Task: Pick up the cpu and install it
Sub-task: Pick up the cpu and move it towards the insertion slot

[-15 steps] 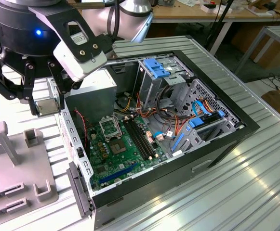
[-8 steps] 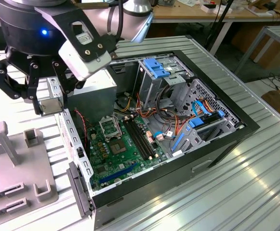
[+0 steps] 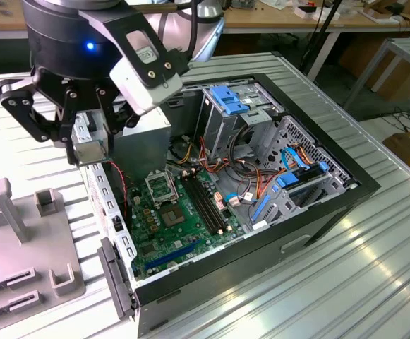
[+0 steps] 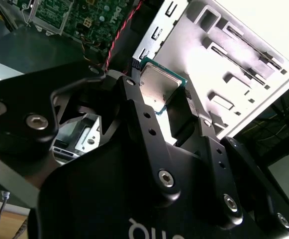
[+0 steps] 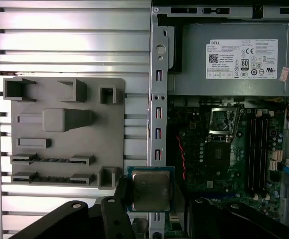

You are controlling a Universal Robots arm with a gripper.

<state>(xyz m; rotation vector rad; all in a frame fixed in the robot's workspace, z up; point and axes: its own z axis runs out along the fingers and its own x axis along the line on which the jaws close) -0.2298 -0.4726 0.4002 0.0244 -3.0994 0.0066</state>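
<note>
one cpu (image 5: 150,189); one gripper (image 5: 152,197); one open pc case (image 3: 261,248); one green motherboard (image 3: 155,234); one socket frame (image 5: 224,122); one grey parts tray (image 5: 64,145); one power supply (image 5: 194,74)

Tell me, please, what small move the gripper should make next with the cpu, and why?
The black gripper is shut on the flat grey-topped square cpu, which hangs over the case's slotted metal edge, short of the open silver socket on the green motherboard. So probably carry it across until it sits above that socket.
</note>
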